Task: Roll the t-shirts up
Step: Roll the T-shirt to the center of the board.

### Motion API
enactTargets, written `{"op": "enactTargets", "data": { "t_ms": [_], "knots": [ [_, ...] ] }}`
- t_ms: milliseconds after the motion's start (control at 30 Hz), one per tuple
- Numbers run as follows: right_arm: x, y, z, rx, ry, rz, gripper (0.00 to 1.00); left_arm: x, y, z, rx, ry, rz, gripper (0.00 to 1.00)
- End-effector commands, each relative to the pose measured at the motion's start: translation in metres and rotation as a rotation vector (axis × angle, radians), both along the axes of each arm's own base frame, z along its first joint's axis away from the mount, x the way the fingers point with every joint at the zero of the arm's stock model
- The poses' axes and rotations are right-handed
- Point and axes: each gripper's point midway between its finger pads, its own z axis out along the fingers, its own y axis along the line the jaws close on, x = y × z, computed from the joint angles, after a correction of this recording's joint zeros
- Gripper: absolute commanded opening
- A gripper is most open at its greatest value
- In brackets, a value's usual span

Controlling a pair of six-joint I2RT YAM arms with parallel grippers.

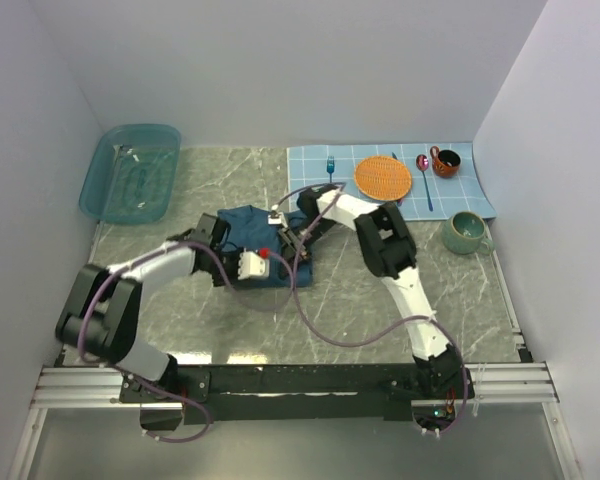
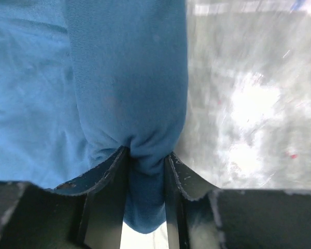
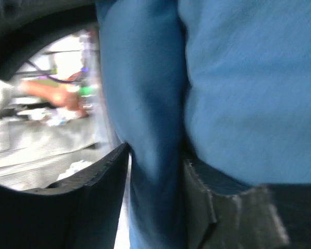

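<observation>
Grey marbled worktop [image 1: 460, 290], white walls [image 1: 280, 70]. One t-shirt [image 1: 248, 225] lies mid-worktop, its outline partly covered from above and hard to trace. The left pincer [image 2: 146, 155] pinches a rolled fold that runs straight away from it. The right pincer [image 3: 156, 155] straddles another fold; the view is blurred, so I cannot tell whether it clamps.

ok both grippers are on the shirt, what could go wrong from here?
1. The left gripper pinches only a narrow fold of the t-shirt; it may slip out or drag the roll crooked.
2. Fabric sits between the right gripper fingers, but that view is blurred and the grip unclear; a loose end there would skew the roll.
3. The purple cable runs across the shirt's edge and might snag it.
</observation>
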Motion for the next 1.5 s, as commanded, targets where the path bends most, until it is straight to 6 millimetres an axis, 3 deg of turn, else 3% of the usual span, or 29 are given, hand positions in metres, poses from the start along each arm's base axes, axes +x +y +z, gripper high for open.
{"op": "enactTargets", "data": {
  "t_ms": [0, 67, 133, 200, 233, 267, 333, 367, 400, 433, 467, 600, 967, 1200, 1300, 1333, 1400, 1433, 1467],
  "knots": [
    [0.079, -0.032, 0.036, -0.006, -0.466, -0.173, 0.56, -0.064, -0.012, 0.002, -0.106, 0.460, -0.010, 0.31],
    [0.088, -0.048, 0.064, 0.000, -0.566, -0.219, 0.63, -0.067, -0.016, 0.007, -0.134, 0.516, -0.017, 0.30],
    [0.100, -0.058, 0.076, -0.007, -0.675, -0.265, 0.64, -0.073, -0.021, 0.011, -0.151, 0.622, -0.015, 0.28],
    [0.091, -0.074, 0.089, -0.019, -0.796, -0.264, 0.69, -0.071, -0.025, 0.016, -0.186, 0.702, 0.001, 0.28],
    [0.095, -0.074, 0.097, 0.003, -0.898, -0.260, 0.71, -0.070, -0.026, 0.018, -0.193, 0.726, 0.005, 0.29],
    [0.074, -0.076, 0.100, 0.007, -0.970, -0.238, 0.73, -0.068, -0.026, 0.019, -0.204, 0.741, 0.008, 0.29],
    [0.071, -0.075, 0.108, 0.030, -1.199, -0.187, 0.74, -0.063, -0.030, 0.024, -0.235, 0.790, 0.025, 0.31],
    [0.050, -0.081, 0.101, 0.029, -1.251, -0.153, 0.75, -0.060, -0.029, 0.025, -0.245, 0.798, 0.020, 0.32],
    [0.036, -0.069, 0.099, 0.066, -1.333, -0.075, 0.76, -0.056, -0.030, 0.024, -0.244, 0.816, 0.022, 0.32],
    [0.030, -0.071, 0.086, 0.047, -1.384, -0.061, 0.76, -0.058, -0.030, 0.026, -0.248, 0.847, 0.030, 0.33],
    [0.025, -0.068, 0.093, 0.074, -1.434, -0.049, 0.77, -0.056, -0.028, 0.026, -0.253, 0.851, 0.031, 0.34],
    [0.004, -0.051, 0.082, 0.132, -1.512, 0.073, 0.77, -0.051, -0.026, 0.023, -0.255, 0.890, 0.049, 0.35],
    [0.005, -0.024, 0.044, 0.176, -1.579, 0.266, 0.80, -0.043, -0.020, 0.016, -0.238, 0.904, 0.068, 0.37],
    [-0.013, -0.018, 0.027, 0.237, -1.532, 0.388, 0.84, -0.036, -0.017, 0.014, -0.247, 0.932, 0.088, 0.38],
    [-0.007, -0.014, 0.021, 0.200, -1.522, 0.388, 0.70, -0.031, -0.018, 0.016, -0.257, 0.919, 0.103, 0.45],
    [-0.007, -0.013, 0.018, 0.194, -1.511, 0.393, 0.51, -0.028, -0.017, 0.014, -0.265, 0.906, 0.120, 0.47],
    [-0.007, -0.013, 0.019, 0.184, -1.482, 0.405, 0.23, -0.019, -0.017, 0.020, -0.278, 0.828, 0.135, 0.52],
    [-0.008, -0.014, 0.015, 0.171, -1.455, 0.416, 0.17, -0.023, -0.012, 0.018, -0.264, 0.831, 0.191, 0.55],
    [-0.009, -0.013, 0.015, 0.165, -1.427, 0.409, 0.12, -0.004, -0.014, 0.030, -0.304, 0.680, 0.183, 0.59]
  ]
}}
